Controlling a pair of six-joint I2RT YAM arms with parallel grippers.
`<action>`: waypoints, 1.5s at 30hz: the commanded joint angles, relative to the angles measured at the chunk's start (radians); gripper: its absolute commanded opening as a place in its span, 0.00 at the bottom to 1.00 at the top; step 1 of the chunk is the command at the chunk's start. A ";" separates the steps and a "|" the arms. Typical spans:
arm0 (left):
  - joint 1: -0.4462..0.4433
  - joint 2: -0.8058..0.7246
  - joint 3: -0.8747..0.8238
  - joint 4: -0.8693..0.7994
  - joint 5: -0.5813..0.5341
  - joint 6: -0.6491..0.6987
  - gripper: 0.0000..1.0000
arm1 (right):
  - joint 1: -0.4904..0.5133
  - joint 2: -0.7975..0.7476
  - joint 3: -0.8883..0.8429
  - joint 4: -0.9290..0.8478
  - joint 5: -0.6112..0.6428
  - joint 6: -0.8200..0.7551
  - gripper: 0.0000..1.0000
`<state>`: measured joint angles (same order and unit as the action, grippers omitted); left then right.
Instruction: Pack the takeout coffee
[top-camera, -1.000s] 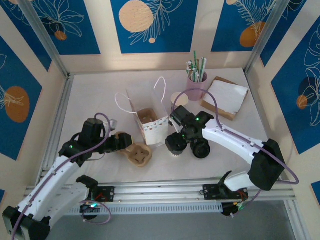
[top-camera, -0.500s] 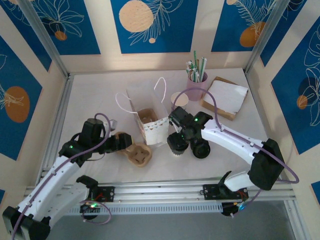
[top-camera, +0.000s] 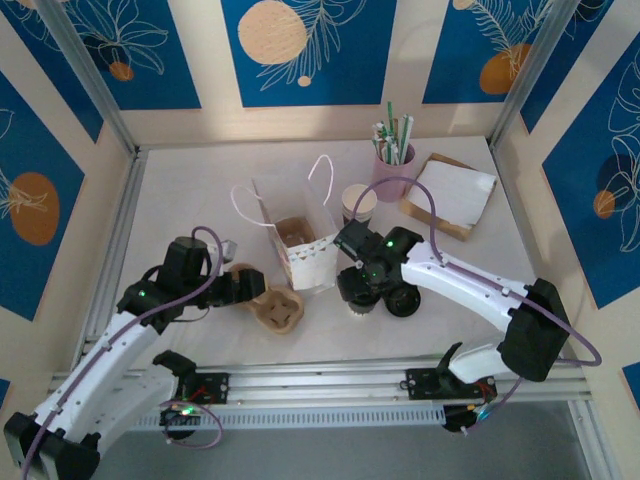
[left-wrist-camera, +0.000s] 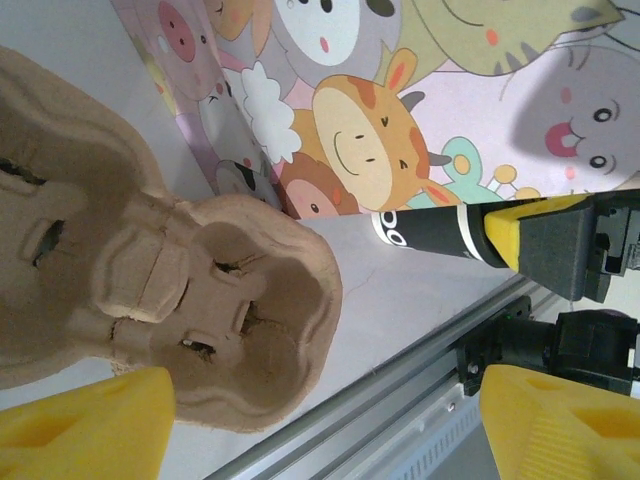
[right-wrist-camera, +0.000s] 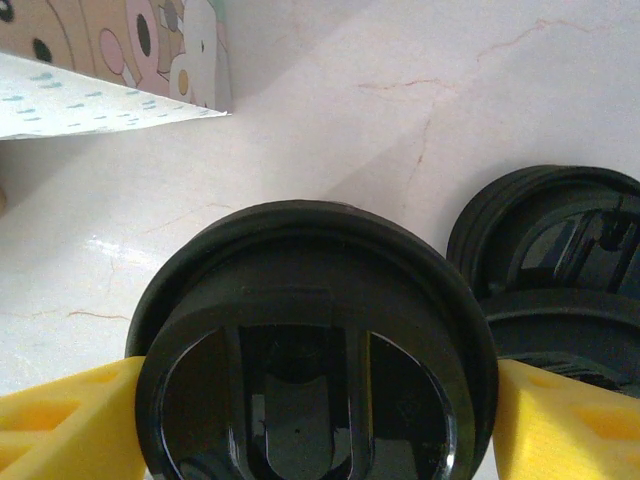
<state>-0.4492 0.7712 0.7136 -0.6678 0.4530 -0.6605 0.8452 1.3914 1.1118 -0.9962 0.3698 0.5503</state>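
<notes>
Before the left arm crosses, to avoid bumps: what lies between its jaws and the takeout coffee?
The pulp cup carrier, short of the takeout coffee; the top view shows it.

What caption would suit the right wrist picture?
Yellow fingers flank the lidded coffee, spare lids beside it.

Of the takeout coffee (right-wrist-camera: 310, 340) the right wrist view gives the black lid alone. The paper cup lies hidden beneath it, and the lid's near rim is cut by the bottom edge. The right hand (right-wrist-camera: 310, 430) has its yellow fingers (right-wrist-camera: 60, 420) pressed to the lid's sides and cropped at the lower corners. The loose black lids (right-wrist-camera: 560, 270) run off the right edge. In the left wrist view the pulp cup carrier (left-wrist-camera: 200, 290) is cut off at the left — and the fingers (left-wrist-camera: 80, 430) of the left hand (left-wrist-camera: 320, 410) at the bottom.
</notes>
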 joint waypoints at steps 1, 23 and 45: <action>-0.025 -0.012 0.030 -0.017 0.013 0.026 0.80 | 0.012 0.015 0.024 -0.053 0.024 0.046 0.79; -0.062 -0.006 0.047 -0.026 -0.025 0.018 0.80 | 0.012 0.005 0.046 -0.081 0.047 0.053 0.86; -0.063 0.004 0.057 -0.024 -0.024 0.010 0.79 | -0.017 -0.053 0.017 -0.079 -0.017 0.054 0.89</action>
<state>-0.4980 0.7811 0.7486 -0.6777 0.4366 -0.6548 0.8261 1.3380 1.1286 -1.0485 0.3782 0.5861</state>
